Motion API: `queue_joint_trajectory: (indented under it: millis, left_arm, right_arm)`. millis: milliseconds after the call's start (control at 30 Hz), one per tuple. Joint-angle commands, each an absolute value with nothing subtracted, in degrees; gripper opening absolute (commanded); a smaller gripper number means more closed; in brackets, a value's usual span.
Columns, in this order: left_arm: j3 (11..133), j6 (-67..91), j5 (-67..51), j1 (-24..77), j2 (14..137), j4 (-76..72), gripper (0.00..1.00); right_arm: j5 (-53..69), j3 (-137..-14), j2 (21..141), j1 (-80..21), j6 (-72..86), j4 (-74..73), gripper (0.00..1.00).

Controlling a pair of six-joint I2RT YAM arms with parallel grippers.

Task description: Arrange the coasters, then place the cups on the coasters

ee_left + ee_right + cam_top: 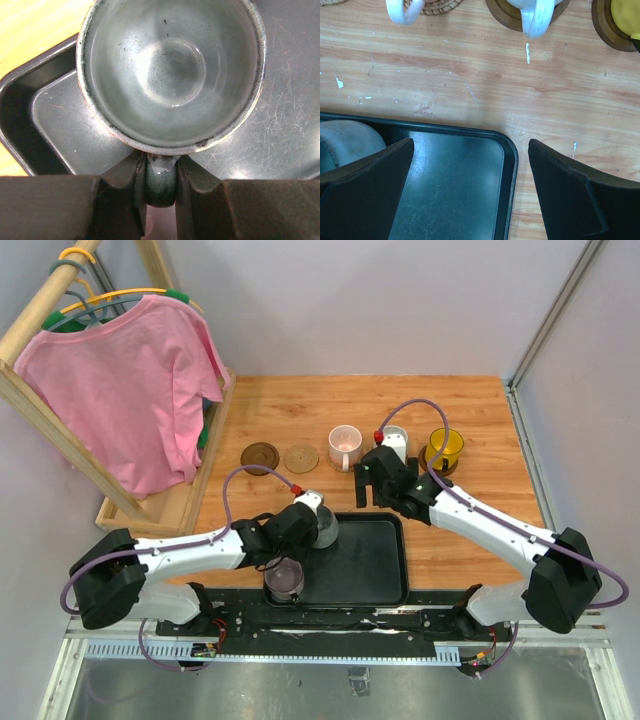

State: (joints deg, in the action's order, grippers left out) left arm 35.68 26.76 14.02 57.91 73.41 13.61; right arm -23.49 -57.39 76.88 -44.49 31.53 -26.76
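We see the table (470, 75) as varnished wood with clear grain, flecked with small white chips. The black tray (460, 170) has a smooth satin sheen crossed by fine scratches. The grey-blue cup (172, 70) is glazed ceramic, glossy and speckled, its rim worn dark and rough. The tan coaster (437, 5) looks woven, the dark brown coaster (502, 17) smooth wood. The pink shirt (130, 390) is matt cloth. The fingers (365, 195) of the right gripper (471, 145) look like matt black plastic.

The top camera looked down from behind; both close wrist cameras shared the black tray (455, 180) and grey-blue cup (172, 70).
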Motion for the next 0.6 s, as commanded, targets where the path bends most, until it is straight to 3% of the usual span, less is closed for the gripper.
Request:
queue_joint_trajectory:
  millis: [0,367,567]
  left_arm:
    - [37.50,24.63,20.55,57.81,70.39,14.20,0.01]
    - [46.87,23.62,31.64,57.81,69.19,16.15,0.01]
    - [56.42,27.40,42.24,57.71,77.57,18.30,0.01]
  right_arm:
    - [-25.05,-58.11,75.80,-44.60,32.62,-26.41,0.98]
    - [-30.53,-50.52,67.89,-44.69,34.09,-24.64,0.98]
    - [-31.63,-48.04,66.59,-44.63,34.03,-24.25,0.98]
